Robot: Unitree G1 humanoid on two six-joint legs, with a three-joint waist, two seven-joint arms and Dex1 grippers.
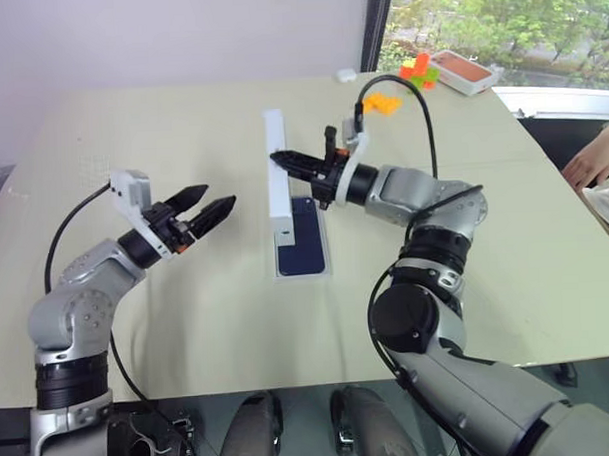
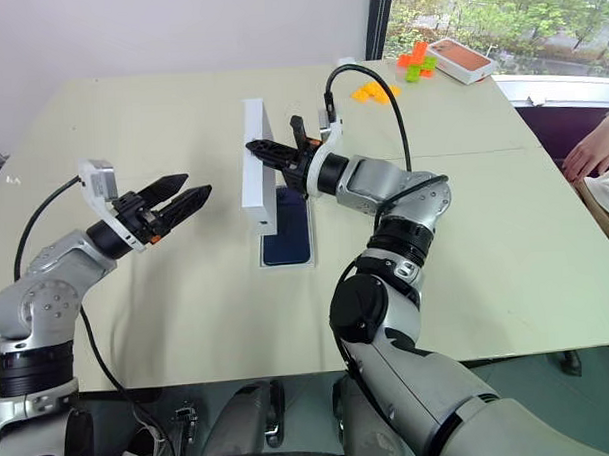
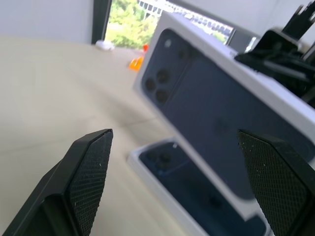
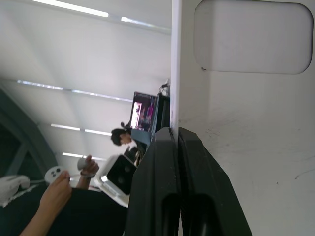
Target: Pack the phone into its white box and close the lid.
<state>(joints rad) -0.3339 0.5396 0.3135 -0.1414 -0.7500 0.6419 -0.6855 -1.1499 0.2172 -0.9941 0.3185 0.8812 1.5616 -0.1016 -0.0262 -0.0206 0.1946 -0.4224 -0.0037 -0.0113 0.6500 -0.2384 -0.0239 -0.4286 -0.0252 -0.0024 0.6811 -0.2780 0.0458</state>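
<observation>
On the pale table [image 1: 181,142] by a window, the lid [image 1: 277,174] is held up on edge over the phone [image 1: 307,238] in the white box [image 1: 304,272]; right gripper [image 1: 278,160] pinched together on the lid, left gripper [image 1: 212,206] spread apart; orange blocks [image 1: 383,103] lie beyond.

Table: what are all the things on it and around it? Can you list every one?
table: one, pale beige, under everything
phone: one, dark blue, lying in the box at mid-table
box: one, white, mid-table, around the phone
lid: one, white, held up on edge above the box's left side
blocks: a few, orange, red and green, far end of the table
second box: one, white with an orange-brown top, far right corner
small object: one, white, far edge, too small to tell what it is
person's hand: one, at the table's right side
left gripper: one, black, open, left of the lid
right gripper: one, black, shut on the lid
</observation>
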